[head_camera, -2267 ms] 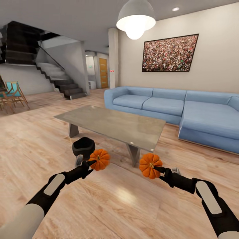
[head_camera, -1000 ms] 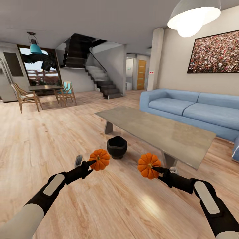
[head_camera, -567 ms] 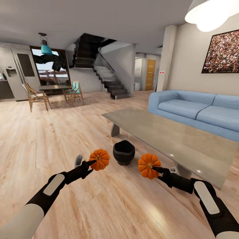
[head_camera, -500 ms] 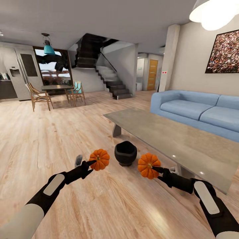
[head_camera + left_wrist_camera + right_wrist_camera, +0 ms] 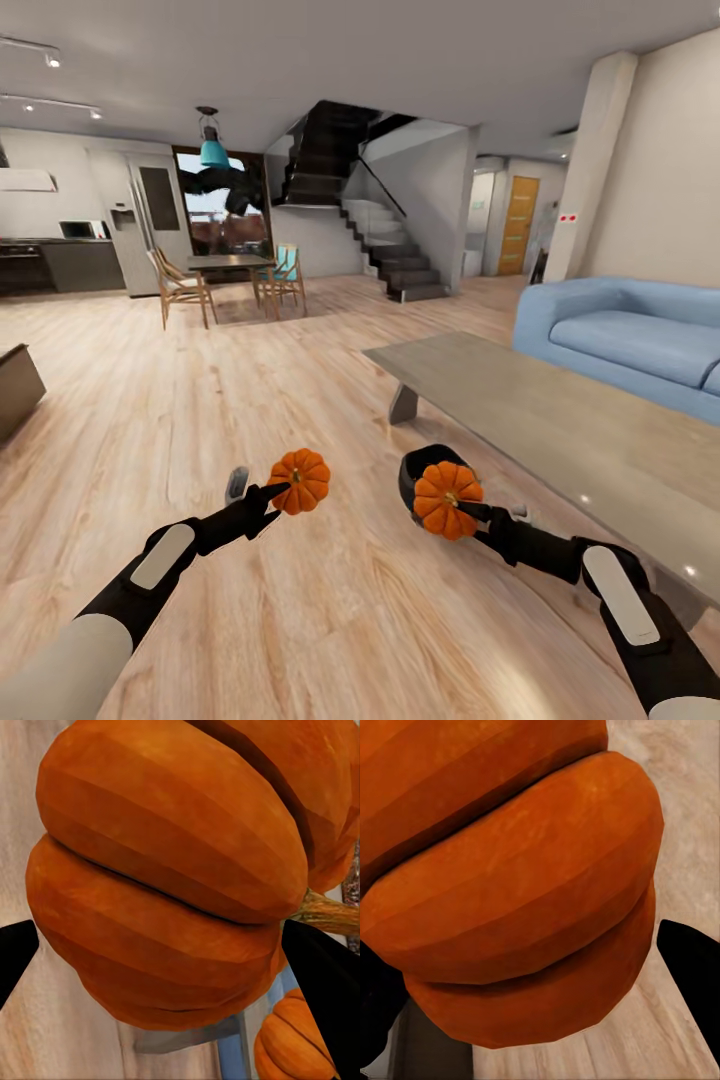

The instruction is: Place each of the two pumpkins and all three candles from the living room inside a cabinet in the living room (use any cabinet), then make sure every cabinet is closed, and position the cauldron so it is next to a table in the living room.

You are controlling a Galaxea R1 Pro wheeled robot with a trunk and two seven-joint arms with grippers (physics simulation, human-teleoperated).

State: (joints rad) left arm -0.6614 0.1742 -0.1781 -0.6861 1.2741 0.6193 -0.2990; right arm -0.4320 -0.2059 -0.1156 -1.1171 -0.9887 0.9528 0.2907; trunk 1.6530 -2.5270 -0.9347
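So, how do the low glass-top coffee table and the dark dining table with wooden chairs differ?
The pale glass-top coffee table is close, low, with grey angled legs and no chairs; the dark dining table is far off by the window, taller, with wooden chairs around it. Both stand on the same wood floor.

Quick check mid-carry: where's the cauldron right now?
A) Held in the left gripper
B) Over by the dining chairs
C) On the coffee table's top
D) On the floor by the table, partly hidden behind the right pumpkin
D: the black cauldron sits on the wood floor beside the table, with the right gripper's pumpkin overlapping it in the head view.
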